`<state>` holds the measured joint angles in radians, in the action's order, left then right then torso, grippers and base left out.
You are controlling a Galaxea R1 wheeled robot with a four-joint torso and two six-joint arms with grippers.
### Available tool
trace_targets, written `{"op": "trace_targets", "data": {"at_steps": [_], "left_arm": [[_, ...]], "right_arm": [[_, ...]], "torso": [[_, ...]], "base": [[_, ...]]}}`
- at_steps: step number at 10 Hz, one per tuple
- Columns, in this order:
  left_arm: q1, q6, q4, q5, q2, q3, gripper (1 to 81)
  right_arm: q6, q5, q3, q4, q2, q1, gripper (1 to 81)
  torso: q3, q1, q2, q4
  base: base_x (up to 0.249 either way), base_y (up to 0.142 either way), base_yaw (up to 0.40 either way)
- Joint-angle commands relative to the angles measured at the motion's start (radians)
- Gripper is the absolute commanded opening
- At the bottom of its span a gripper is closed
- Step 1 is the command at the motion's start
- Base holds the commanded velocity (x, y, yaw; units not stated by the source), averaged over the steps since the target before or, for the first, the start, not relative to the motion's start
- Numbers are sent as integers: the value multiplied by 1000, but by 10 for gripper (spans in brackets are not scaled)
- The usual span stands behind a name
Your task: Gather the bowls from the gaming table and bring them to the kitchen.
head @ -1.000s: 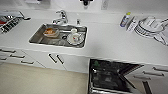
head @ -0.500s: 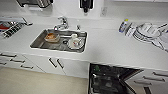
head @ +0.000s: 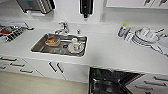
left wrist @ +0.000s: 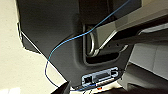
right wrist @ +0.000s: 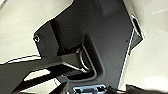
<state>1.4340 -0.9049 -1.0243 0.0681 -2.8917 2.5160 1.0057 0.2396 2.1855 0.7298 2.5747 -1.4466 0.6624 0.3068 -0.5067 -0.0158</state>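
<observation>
**Kitchen worktop and sink seen from above, both arms folded low**

White kitchen worktop (head: 105, 50) runs across the head view, with white cabinets (head: 67, 71) and dark bar handles beneath it. Set into the worktop is a rectangular steel sink (head: 40, 47) with a chrome tap (head: 63, 27) behind it. Inside the sink lie a small shallow orange plastic bowl (head: 52, 41) toward one end and a small white round bowl (head: 75, 46) beside it, the two near each other but apart; what else lies under them is too blurred to tell. Two dark wall dispensers (head: 86, 7) hang above. Farther along the worktop stands a stack of white plates and dishes (head: 146, 37), with a small blue-labelled bottle (head: 122, 30) just beside it. An open dark dishwasher (head: 110, 81) sits below the counter.

From the left wrist, the robot's dark plate appears with a thin blue cable (left wrist: 75, 37) looping across it, pale floor (left wrist: 20, 72) beyond. Whether the left gripper is apart or together, I cannot tell.

From the right wrist, the dark plate again lies over pale floor (right wrist: 20, 25). The right gripper's state likewise cannot be told.
</observation>
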Motion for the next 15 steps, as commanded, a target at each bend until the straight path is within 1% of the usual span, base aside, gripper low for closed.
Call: {"op": "trace_targets", "data": {"at_steps": [1, 3, 5, 6, 9, 10, 11, 12, 13, 14, 15], "left_arm": [[15, 1, 4, -50, 8, -5, 811], [15, 1, 3, -50, 6, -6, 811], [15, 1, 3, -50, 8, -5, 811], [15, 1, 3, -50, 9, -5, 811], [15, 1, 4, -50, 14, -6, 811], [15, 0, 7, -50, 15, -6, 811], [15, 1, 6, -50, 15, -6, 811], [15, 1, 6, -50, 18, -6, 811], [15, 1, 4, -50, 17, -6, 811], [13, 1, 4, -51, 14, -6, 811], [13, 1, 4, -51, 11, -6, 811]], "right_arm": [[4, -51, 54, 20, -3, -4, 811], [5, -72, 54, 19, 28, 37, 811], [5, -134, 31, 11, 58, 93, 811], [7, -151, 14, 5, 64, 117, 811], [14, -193, -53, -32, 51, 195, 811], [16, -198, -73, -38, 43, 217, 811], [14, -216, -89, -53, 35, 237, 811], [14, -218, -100, -61, 28, 257, 811], [14, -212, -118, -79, 15, 280, 811], [16, -197, -169, -119, -23, 307, 811], [16, -187, -249, -147, -69, 335, 811]], "torso": [[0, 62, -96, 0], [0, 107, -167, 0], [0, 150, -236, 0], [-1, 172, -271, 0], [-1, 238, -375, 0], [-1, 259, -410, 0], [-1, 217, -345, 0], [-2, 236, -375, 0], [-2, 244, -387, 0], [-2, 250, -396, 0], [-2, 250, -395, 0]], "base": [[0, 0, 0], [0, 0, 0], [0, 0, 0], [0, 0, 0], [0, 0, 0], [0, 0, 0], [0, 0, 0], [0, 0, 0], [0, 0, 0], [0, 0, 0], [0, 0, 0]]}}
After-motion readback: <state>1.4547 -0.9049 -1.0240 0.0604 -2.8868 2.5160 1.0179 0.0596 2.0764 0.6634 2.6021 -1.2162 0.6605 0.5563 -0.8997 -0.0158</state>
